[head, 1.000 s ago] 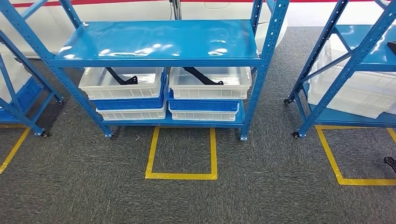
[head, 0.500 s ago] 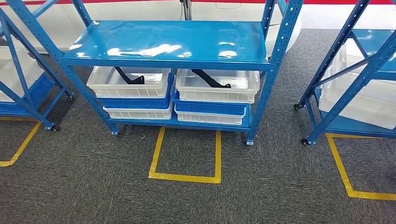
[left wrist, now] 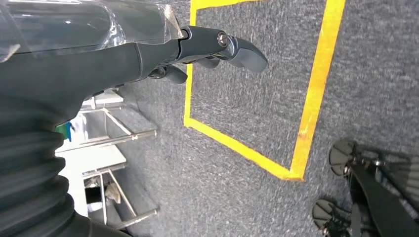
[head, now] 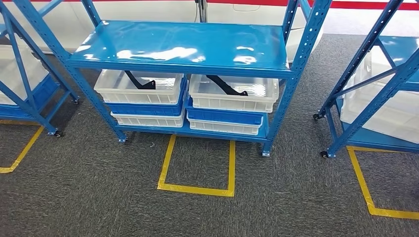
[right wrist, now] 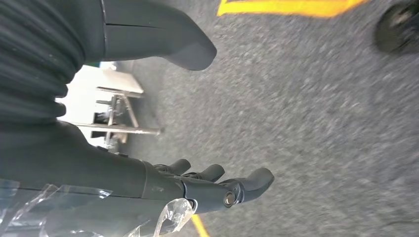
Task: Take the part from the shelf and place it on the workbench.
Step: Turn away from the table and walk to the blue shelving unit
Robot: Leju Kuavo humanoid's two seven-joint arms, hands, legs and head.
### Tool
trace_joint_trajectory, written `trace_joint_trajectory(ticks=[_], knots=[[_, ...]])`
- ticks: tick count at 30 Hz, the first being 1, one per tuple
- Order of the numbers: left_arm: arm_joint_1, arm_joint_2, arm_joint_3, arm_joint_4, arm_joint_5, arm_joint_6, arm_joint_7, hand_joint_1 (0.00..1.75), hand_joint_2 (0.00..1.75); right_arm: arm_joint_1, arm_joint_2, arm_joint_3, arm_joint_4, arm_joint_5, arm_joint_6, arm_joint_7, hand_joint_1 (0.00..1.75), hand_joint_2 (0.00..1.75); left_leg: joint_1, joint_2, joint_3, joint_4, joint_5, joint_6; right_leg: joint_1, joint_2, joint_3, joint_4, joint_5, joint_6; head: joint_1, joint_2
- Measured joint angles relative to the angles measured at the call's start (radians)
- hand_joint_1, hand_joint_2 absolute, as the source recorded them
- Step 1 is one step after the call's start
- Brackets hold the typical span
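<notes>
Two black angled parts lie in white bins on the lower level of the blue shelf [head: 183,47]: one part [head: 139,81] in the left bin [head: 140,89], the other part [head: 226,85] in the right bin [head: 233,95]. My left hand [left wrist: 197,49] hangs over the grey carpet, fingers extended and holding nothing. My right hand [right wrist: 207,185] hangs over the carpet too, fingers slightly curled and apart, nothing in them.
Blue and white bins are stacked under the top bins. A yellow tape square [head: 197,165] marks the carpet before the shelf. More blue shelves with white bins stand at the left [head: 22,84] and right [head: 375,98]. A metal-legged frame [left wrist: 106,143] stands behind me.
The whole picture has shifted: the shelf sits further right and lower in the head view, so the camera has moved. The parts stay in their bins.
</notes>
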Motion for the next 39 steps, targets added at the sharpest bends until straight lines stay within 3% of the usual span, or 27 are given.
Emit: trace_joint_trajectory(ticks=[2,5,6,7,8,10,12,15,17,20,21,22,23,24,26,28,32,34,36,37,38,39], knots=[[0.011,0.002,-0.036,-0.007,0.05,-0.002,-0.012,0.0,1.75,0.009,-0.001,-0.009,-0.005,-0.002,0.008,-0.019,0.0,1.75,0.005,-0.002,0.013,-0.017,0.007,0.007,0.001,0.0,-0.007,0.032,-0.024,0.009,0.0,0.0],[0.014,0.004,-0.093,-0.027,0.125,-0.005,-0.03,0.0,1.75,0.036,-0.002,-0.025,-0.007,-0.003,0.021,-0.047,0.0,1.75,0.006,-0.004,0.02,-0.024,0.008,0.017,0.002,0.006,-0.093,0.208,-0.116,0.013,0.001,0.0],[0.014,0.005,-0.112,-0.035,0.149,-0.006,-0.036,0.0,1.75,0.048,-0.003,-0.03,-0.007,-0.004,0.025,-0.056,0.0,1.75,0.005,-0.004,0.021,-0.024,0.006,0.018,0.002,0.008,-0.122,0.259,-0.132,0.015,0.001,0.0],[0.014,0.006,-0.131,-0.046,0.172,-0.007,-0.042,0.0,1.75,0.06,-0.003,-0.035,-0.007,-0.004,0.029,-0.065,0.0,1.75,0.005,-0.005,0.022,-0.024,0.005,0.018,0.001,0.008,-0.134,0.276,-0.127,0.016,0.001,0.0],[0.013,0.007,-0.151,-0.057,0.197,-0.008,-0.048,0.0,1.75,0.074,-0.005,-0.041,-0.007,-0.005,0.033,-0.075,0.0,1.75,0.006,-0.006,0.024,-0.023,0.003,0.017,0.0,0.008,-0.129,0.257,-0.105,0.018,0.001,0.0],[0.009,0.01,-0.189,-0.082,0.244,-0.011,-0.06,0.0,1.75,0.103,-0.008,-0.053,-0.006,-0.006,0.04,-0.092,0.0,1.75,0.007,-0.01,0.03,-0.021,-0.003,0.009,-0.002,0.009,-0.068,0.123,-0.03,0.019,0.0,0.0],[0.005,0.014,-0.23,-0.108,0.292,-0.014,-0.072,0.0,1.75,0.127,-0.01,-0.066,-0.006,-0.009,0.048,-0.11,0.0,1.75,0.004,-0.012,0.033,-0.015,-0.012,-0.001,-0.003,0.011,-0.018,0.013,0.015,0.013,0.0,0.0],[0.009,0.022,-0.294,-0.139,0.366,-0.017,-0.089,0.0,1.75,0.15,-0.011,-0.086,-0.005,-0.014,0.061,-0.139,0.0,1.75,0.003,-0.011,0.034,-0.011,-0.018,-0.013,0.002,0.013,-0.01,-0.009,0.022,-0.007,0.0,0.0],[0.023,0.025,-0.338,-0.152,0.418,-0.02,-0.101,0.0,1.75,0.155,-0.012,-0.099,-0.007,-0.015,0.069,-0.16,0.0,1.75,0.008,-0.011,0.024,0.02,-0.04,-0.024,0.0,0.011,-0.009,-0.011,0.024,-0.018,-0.001,0.0],[0.062,0.027,-0.403,-0.158,0.494,-0.024,-0.117,0.0,1.75,0.15,-0.014,-0.12,-0.024,-0.016,0.08,-0.19,0.0,1.75,0.016,-0.01,-0.059,0.203,-0.135,-0.041,0.002,0.006,-0.009,-0.012,0.024,-0.027,-0.002,0.0],[0.078,0.027,-0.423,-0.158,0.516,-0.025,-0.122,0.0,1.75,0.146,-0.014,-0.127,-0.033,-0.016,0.084,-0.2,0.0,1.75,0.017,-0.009,-0.089,0.264,-0.156,-0.043,0.005,0.004,-0.009,-0.012,0.023,-0.027,-0.002,0.0],[0.096,0.027,-0.442,-0.158,0.538,-0.026,-0.126,0.0,1.75,0.14,-0.014,-0.133,-0.044,-0.016,0.087,-0.208,0.0,1.75,0.018,-0.009,-0.106,0.294,-0.159,-0.043,0.007,0.003,-0.008,-0.012,0.022,-0.026,-0.002,0.0],[0.115,0.027,-0.46,-0.158,0.557,-0.027,-0.13,0.0,1.75,0.132,-0.014,-0.138,-0.057,-0.017,0.091,-0.216,0.0,1.75,0.017,-0.009,-0.103,0.283,-0.142,-0.039,0.008,0.002,-0.006,-0.012,0.02,-0.025,-0.002,0.0],[0.135,0.027,-0.478,-0.158,0.576,-0.029,-0.134,0.0,1.75,0.123,-0.013,-0.144,-0.071,-0.017,0.094,-0.224,0.0,1.75,0.015,-0.009,-0.081,0.231,-0.11,-0.033,0.01,0.001,-0.003,-0.012,0.019,-0.023,-0.002,0.0],[0.171,0.028,-0.516,-0.156,0.615,-0.031,-0.143,0.0,1.75,0.106,-0.013,-0.156,-0.101,-0.019,0.1,-0.239,0.0,1.75,0.007,-0.008,-0.015,0.086,-0.045,-0.016,0.012,0.0,0.002,-0.013,0.016,-0.018,-0.001,0.0],[0.196,0.029,-0.553,-0.155,0.656,-0.033,-0.153,0.0,1.75,0.095,-0.014,-0.168,-0.127,-0.021,0.107,-0.255,0.0,1.75,-0.003,-0.007,0.019,0.011,-0.022,-0.002,0.011,-0.001,0.005,-0.015,0.012,-0.009,-0.001,0.0],[0.212,0.035,-0.632,-0.162,0.75,-0.036,-0.177,0.0,1.75,0.112,-0.016,-0.196,-0.15,-0.024,0.121,-0.289,0.0,1.75,-0.008,-0.008,0.024,-0.004,-0.017,0.023,0.008,0.0,0.007,-0.004,-0.004,0.014,0.001,0.0],[0.197,0.039,-0.668,-0.179,0.789,-0.037,-0.188,0.0,1.75,0.143,-0.016,-0.208,-0.149,-0.025,0.128,-0.303,0.0,1.75,-0.007,-0.009,0.026,-0.01,-0.012,0.035,0.008,0.004,-0.032,0.086,-0.059,0.017,0.002,0.0],[0.172,0.04,-0.699,-0.204,0.806,-0.04,-0.194,0.0,1.75,0.18,-0.016,-0.217,-0.14,-0.027,0.131,-0.31,0.0,1.75,-0.012,-0.011,0.026,-0.01,-0.013,0.041,0.01,0.006,-0.1,0.223,-0.123,0.015,0.001,0.0],[0.16,0.041,-0.711,-0.215,0.79,-0.041,-0.192,0.0,1.75,0.193,-0.016,-0.22,-0.134,-0.029,0.13,-0.304,0.0,1.75,-0.016,-0.012,0.027,-0.01,-0.014,0.043,0.012,0.006,-0.123,0.265,-0.133,0.013,0.001,0.0],[0.149,0.041,-0.72,-0.223,0.754,-0.044,-0.187,0.0,1.75,0.204,-0.016,-0.223,-0.129,-0.03,0.126,-0.295,0.0,1.75,-0.021,-0.014,0.028,-0.009,-0.015,0.044,0.014,0.007,-0.129,0.271,-0.123,0.009,0.001,0.0],[0.139,0.041,-0.725,-0.229,0.709,-0.046,-0.181,0.0,1.75,0.21,-0.016,-0.224,-0.125,-0.032,0.121,-0.282,0.0,1.75,-0.025,-0.015,0.03,-0.009,-0.016,0.045,0.017,0.007,-0.115,0.235,-0.094,0.003,0.0,0.0]])
